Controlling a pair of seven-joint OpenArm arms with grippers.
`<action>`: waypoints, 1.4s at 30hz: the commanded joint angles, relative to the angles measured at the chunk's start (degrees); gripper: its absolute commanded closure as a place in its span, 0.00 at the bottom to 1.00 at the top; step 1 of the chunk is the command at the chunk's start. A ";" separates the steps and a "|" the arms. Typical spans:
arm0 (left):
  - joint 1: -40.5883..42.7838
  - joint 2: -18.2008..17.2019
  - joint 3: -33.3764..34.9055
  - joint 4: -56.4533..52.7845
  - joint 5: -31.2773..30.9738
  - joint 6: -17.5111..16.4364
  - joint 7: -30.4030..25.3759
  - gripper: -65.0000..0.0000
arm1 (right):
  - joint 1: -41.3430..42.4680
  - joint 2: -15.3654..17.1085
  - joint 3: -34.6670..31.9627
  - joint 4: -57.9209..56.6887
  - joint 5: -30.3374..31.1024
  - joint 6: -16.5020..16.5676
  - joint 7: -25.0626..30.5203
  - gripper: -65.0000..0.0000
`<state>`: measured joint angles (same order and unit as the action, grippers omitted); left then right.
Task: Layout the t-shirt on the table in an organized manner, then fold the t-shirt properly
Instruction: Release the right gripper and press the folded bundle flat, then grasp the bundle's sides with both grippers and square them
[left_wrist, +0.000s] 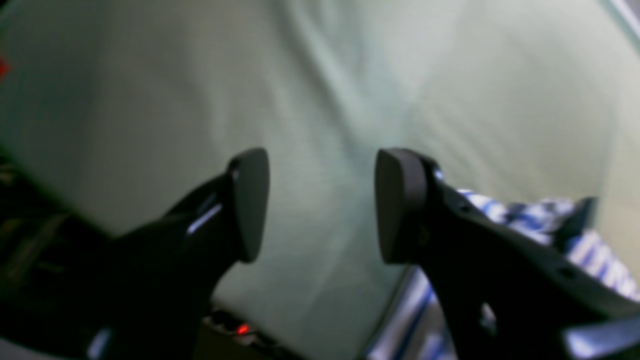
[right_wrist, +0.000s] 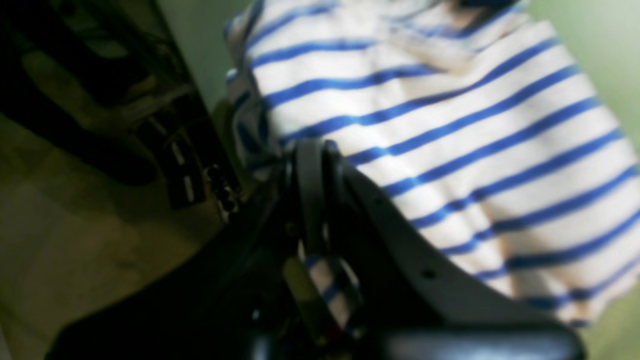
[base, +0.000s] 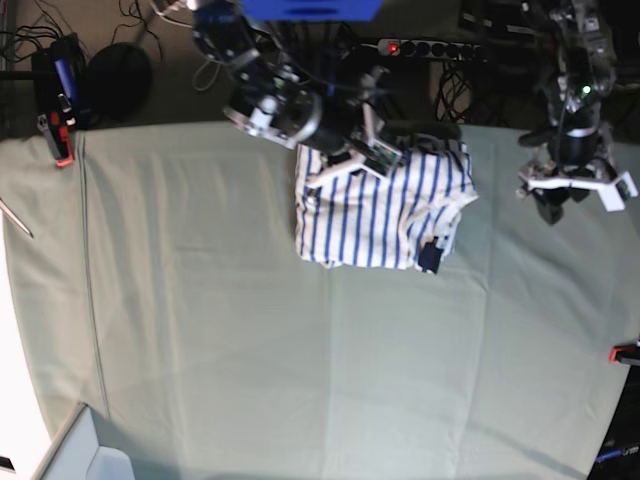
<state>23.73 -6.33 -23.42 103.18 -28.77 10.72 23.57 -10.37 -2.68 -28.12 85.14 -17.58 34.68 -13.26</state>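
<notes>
The t-shirt (base: 385, 210), white with blue stripes, lies bunched in a rough rectangle at the far middle of the table (base: 250, 340), with a small dark tag at its near right corner. My right gripper (base: 345, 160) is at the shirt's far edge, around its middle. In the right wrist view this right gripper (right_wrist: 310, 167) is shut on a fold of the striped t-shirt (right_wrist: 450, 125). My left gripper (base: 568, 205) hovers over bare cloth to the right of the shirt. In the left wrist view the left gripper (left_wrist: 322, 205) is open and holds nothing, with the t-shirt (left_wrist: 545, 217) behind its right finger.
Red clamps sit at the table's far left edge (base: 62, 150) and right edge (base: 625, 352). A power strip (base: 420, 47) and cables lie beyond the far edge. A pale box (base: 75, 450) stands at the near left corner.
</notes>
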 joint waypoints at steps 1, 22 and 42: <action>-0.74 -0.13 0.17 1.04 0.16 -0.04 -1.55 0.49 | 1.54 -1.06 -0.06 0.79 1.28 -0.08 2.31 1.00; -4.43 -0.05 -3.17 0.34 0.25 0.05 -1.55 0.49 | 9.01 -3.70 -0.14 -10.55 1.28 -0.08 2.40 1.00; -3.90 0.39 5.18 -2.82 0.16 0.05 -1.55 0.49 | 3.21 -2.90 4.07 -2.64 1.28 -0.08 7.41 1.00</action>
<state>19.59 -5.56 -17.91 99.07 -28.73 10.94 23.29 -7.92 -5.50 -24.10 81.49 -17.17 34.65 -7.40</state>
